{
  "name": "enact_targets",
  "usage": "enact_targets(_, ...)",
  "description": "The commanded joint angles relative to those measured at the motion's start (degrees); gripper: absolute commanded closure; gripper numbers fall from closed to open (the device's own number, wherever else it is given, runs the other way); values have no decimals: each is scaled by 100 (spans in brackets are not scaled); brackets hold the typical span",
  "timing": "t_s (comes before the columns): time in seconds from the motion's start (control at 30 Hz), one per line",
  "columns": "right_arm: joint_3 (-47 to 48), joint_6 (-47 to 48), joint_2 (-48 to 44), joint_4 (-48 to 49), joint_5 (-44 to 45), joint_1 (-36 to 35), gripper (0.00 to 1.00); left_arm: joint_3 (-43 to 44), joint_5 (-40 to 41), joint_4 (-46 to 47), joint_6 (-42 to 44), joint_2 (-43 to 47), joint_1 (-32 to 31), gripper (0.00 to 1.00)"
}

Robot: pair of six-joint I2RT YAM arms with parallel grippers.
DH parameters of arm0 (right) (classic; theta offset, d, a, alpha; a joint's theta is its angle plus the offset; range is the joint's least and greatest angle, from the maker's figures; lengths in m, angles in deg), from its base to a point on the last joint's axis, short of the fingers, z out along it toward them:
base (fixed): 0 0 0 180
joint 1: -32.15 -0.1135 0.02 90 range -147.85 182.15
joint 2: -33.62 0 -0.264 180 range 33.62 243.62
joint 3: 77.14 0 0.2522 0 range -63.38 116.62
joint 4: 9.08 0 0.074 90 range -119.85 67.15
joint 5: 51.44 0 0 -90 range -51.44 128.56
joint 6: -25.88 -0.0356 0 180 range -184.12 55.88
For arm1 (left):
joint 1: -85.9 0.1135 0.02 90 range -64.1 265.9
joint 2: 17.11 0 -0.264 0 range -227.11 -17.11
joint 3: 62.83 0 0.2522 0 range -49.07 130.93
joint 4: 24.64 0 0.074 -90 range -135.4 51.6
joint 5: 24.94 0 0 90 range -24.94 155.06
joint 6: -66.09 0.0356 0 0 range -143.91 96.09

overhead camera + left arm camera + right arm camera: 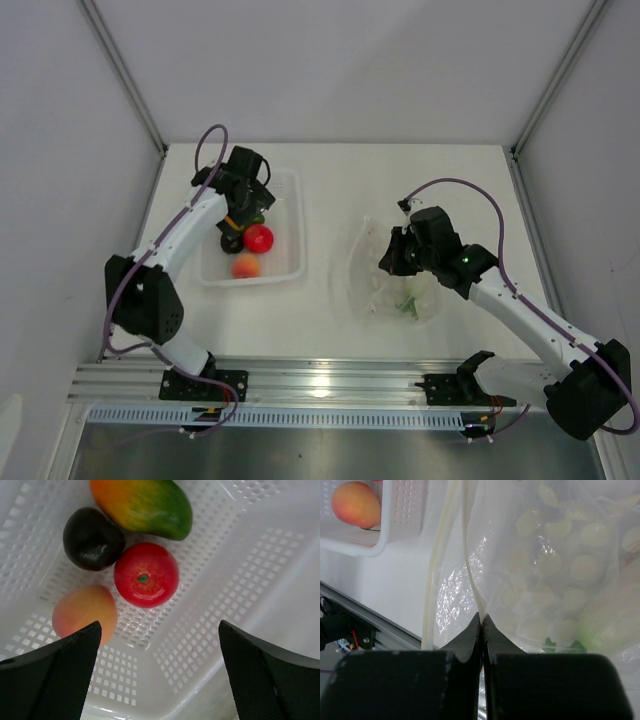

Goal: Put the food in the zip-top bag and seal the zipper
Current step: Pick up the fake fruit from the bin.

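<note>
1. White walls close in a plain white desk (400, 180). A white perforated plastic tray (299, 235) stands on its left half, and a crinkly transparent zip-top bag (370, 290) lies on its right half.
2. Four pieces of food wait in the tray: a yellow-red mango with a green end (142, 505), a dark brown toy fruit (92, 538), a glossy red round toy fruit (146, 575) and an orange peach (85, 614). Something white and green shows through the bag's film.
3. The right pincer (481, 620) is clenched on the bag's film, just beside a pale strip (436, 570) that looks to be the zipper.
4. The left pincer (160, 625) hangs over the tray, spread wide and empty, with the red fruit and the peach nearest its fingers.
5. The step in hand is probably taking the next piece:
   - Centre one fruit between the fingers before descending.
   - The red one crowds the dark one, so a finger could shove its neighbours.
   - Close across the widest part, since a round glossy toy may squirt out.
   - The right pincer's grip should hold the bag's mouth open for the drop.
</note>
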Motion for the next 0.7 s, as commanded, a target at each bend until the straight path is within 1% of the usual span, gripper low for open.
enact_targets(0.0, 1, 71, -81, 104, 66, 14, 100, 933, 259, -1505, -746, -695, 92, 1)
enact_targets(0.07, -8, 71, -73, 95, 66, 14, 100, 1181, 224, -1683, -782, -1099, 92, 0)
enact_targets(0.17, -17, 62, -90, 95, 66, 23, 100, 1173, 145, -1605, -843, -1303, 109, 1)
enact_targets(0.4, -52, 71, -108, 86, 74, 14, 100, 550, -180, -840, -800, -1373, 303, 0)
enact_targets(0.67, -122, 88, -37, 174, 57, 23, 100, 497, -347, -296, -527, -1593, 435, 1)
